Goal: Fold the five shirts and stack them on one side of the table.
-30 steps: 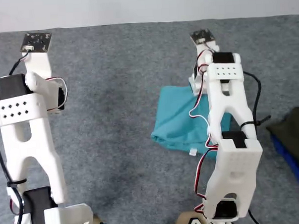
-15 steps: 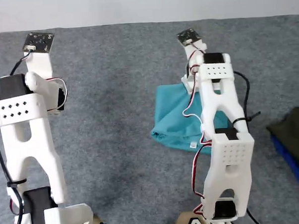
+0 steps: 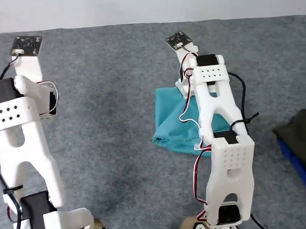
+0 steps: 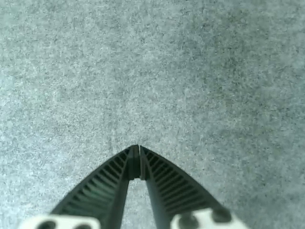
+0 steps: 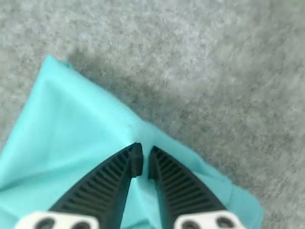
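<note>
The right gripper (image 5: pixel 143 160), jaws pinched narrow on the far edge of the teal shirt (image 3: pixel 171 126), has swung leftward over the past second, dragging that edge across the grey table (image 3: pixel 111 96). The shirt lies mid-table, bunched and part-folded, so the fold looks underway and stacking is still ahead. The left gripper (image 4: pixel 138 153) hangs closed above bare cover, having drifted outward.

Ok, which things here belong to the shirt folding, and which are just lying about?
Job:
teal shirt
right hand, closed on the shirt's edge
left hand, shut over the table
dark cloth at the table's right side, probably another shirt

Lying about:
blue thing under the dark cloth, unclear what
</note>
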Robot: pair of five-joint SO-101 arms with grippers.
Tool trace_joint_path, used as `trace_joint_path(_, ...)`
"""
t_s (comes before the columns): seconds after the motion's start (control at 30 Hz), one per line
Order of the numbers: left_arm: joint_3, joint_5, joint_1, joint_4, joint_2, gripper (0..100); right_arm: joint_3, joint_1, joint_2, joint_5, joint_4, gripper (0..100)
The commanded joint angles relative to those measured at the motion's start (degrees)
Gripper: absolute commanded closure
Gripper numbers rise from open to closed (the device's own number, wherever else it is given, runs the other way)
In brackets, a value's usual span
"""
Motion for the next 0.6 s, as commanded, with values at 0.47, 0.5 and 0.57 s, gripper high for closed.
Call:
trace_joint_path(0.47, -0.1, -0.4, -0.4, 1.2, -2.2, 99, -3.8, -9.5, -11.7, -9.8, 20.8, 84.0)
trace_joint_path(0.5, -0.1, -0.4, -0.4, 1.2, -2.2, 99, -3.6, -10.0, -11.6, -10.6, 21.0, 87.5)
trace_joint_path(0.57, -0.1, -0.4, -0.4, 1.2, -2.2, 99, -3.6, -10.7, -11.0, -11.5, 20.5, 93.8)
